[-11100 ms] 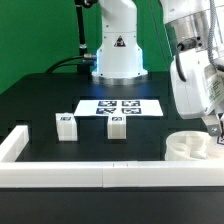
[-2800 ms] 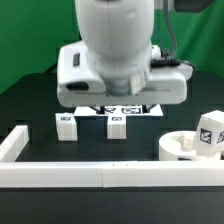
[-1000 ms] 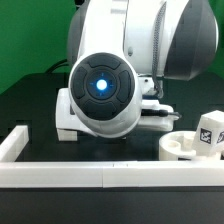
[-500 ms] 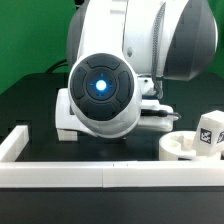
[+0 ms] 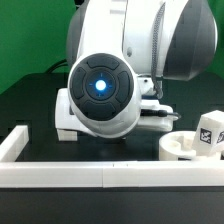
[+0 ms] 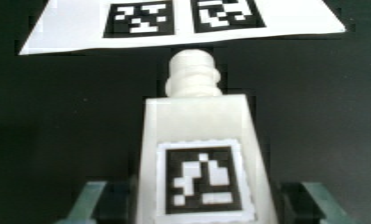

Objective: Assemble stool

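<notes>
The pincer [image 6: 203, 205] is clenched on a short white stool leg [image 6: 201, 140] — its two dark fingers [image 6: 104, 200] sit against the leg's opposite flat sides, at the end that carries the tag. The leg lies on the black surface [image 6: 40, 110] with its knobby threaded tip toward the marker board [image 6: 173, 25], near it but apart. In the exterior view the arm's big white body hides this leg altogether.

The leg looks like stiff, light moulded plastic: blocky, flat-sided, smooth and perhaps a little slippery, so I judge the flat flanks of the thick body the right place to grip — not the narrow ribbed tip, which is round and would roll between the pads. It does not look fragile.

At the exterior view's right the round seat [image 5: 183, 148] rests on the surface just behind the white border rail [image 5: 100, 178], and a second leg [image 5: 209, 133] stands on it, tilted.

No brand or readable writing shows; only black-and-white square tags on the held leg, the second leg and the marker board.
</notes>
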`<move>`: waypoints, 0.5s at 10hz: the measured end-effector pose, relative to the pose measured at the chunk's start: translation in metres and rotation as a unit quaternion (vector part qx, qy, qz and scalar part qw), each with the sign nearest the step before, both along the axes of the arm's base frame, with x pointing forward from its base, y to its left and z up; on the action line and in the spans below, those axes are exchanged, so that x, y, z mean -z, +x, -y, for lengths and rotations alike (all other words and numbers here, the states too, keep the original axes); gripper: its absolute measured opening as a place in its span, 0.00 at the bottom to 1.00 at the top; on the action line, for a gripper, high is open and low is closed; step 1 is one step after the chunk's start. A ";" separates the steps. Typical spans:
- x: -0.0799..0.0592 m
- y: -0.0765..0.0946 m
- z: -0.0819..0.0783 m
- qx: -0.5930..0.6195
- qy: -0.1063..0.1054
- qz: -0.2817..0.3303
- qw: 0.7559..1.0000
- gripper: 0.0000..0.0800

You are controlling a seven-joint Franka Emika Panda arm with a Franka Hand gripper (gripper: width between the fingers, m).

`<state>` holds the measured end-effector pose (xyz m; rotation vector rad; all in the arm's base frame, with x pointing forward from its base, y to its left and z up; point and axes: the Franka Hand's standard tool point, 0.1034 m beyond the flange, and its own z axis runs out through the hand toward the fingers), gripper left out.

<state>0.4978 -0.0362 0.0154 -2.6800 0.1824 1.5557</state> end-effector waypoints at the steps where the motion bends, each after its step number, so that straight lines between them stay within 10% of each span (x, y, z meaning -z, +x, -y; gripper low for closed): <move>1: -0.010 0.006 -0.009 0.028 -0.002 0.007 1.000 0.42; 3: -0.055 0.022 -0.020 0.059 -0.010 0.031 0.998 0.42; 5: -0.063 0.031 -0.008 0.048 -0.011 0.053 0.997 0.42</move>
